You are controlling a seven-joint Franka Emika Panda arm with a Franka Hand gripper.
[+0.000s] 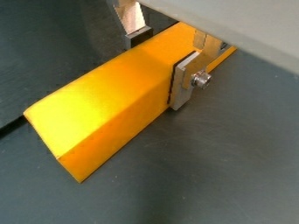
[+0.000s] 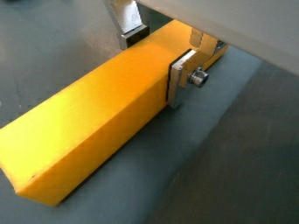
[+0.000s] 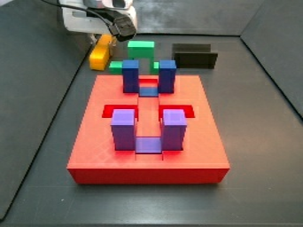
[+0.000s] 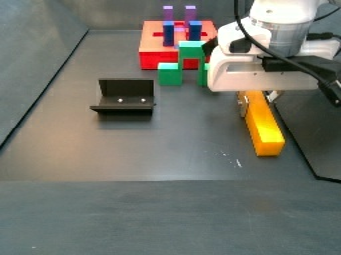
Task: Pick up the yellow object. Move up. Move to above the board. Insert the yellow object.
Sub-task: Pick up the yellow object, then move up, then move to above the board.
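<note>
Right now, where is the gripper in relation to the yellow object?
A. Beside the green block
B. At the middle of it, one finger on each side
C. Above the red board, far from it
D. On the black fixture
B: in a wrist view the gripper straddles the middle of the yellow object, a finger on each long side, away from the board.

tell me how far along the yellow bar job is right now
Done: the gripper is down at the yellow object, fingers straddling the middle. In hand: the grasp; the bar seems to lie on the floor. Left: lifting, moving above the board, inserting.

Both wrist views look closely down at the pincer (image 1: 163, 57); side views face oppositely.
</note>
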